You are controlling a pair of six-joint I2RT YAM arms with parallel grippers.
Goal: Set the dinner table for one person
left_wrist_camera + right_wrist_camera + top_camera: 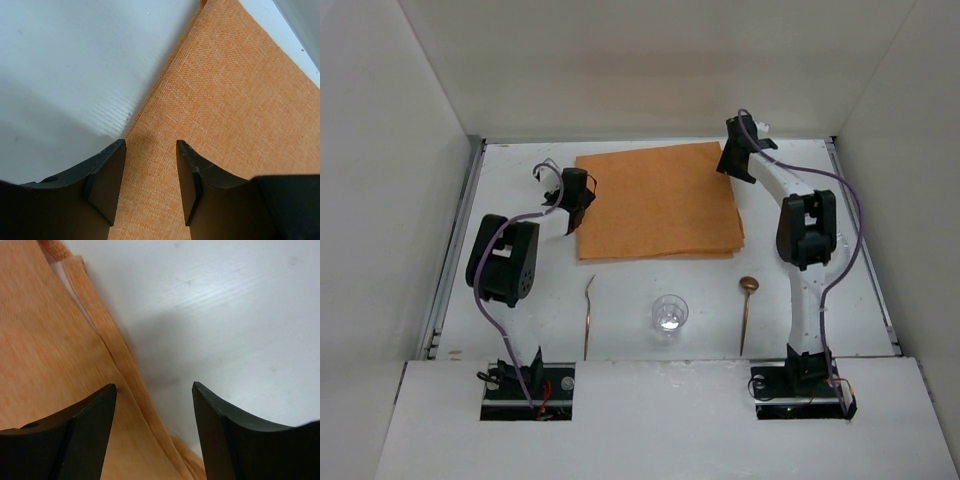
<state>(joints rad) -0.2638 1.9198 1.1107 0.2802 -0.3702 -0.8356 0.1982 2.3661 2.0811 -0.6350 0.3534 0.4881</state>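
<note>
An orange folded cloth (658,200) lies flat at the back middle of the white dinner table (520,290). My left gripper (578,215) is open over the cloth's left edge (210,100), its fingers (107,175) straddling the edge low down. My right gripper (735,165) is open over the cloth's right back edge (60,365), one finger over cloth, the other over bare table. A clear drinking glass (669,313) stands at the front middle. A thin utensil (588,315) lies left of it and a brown spoon (747,310) lies right of it.
White walls enclose the table on three sides. Metal rails (455,250) run along the left and right sides. The arm bases (525,385) sit at the near edge. Purple cables loop off both arms.
</note>
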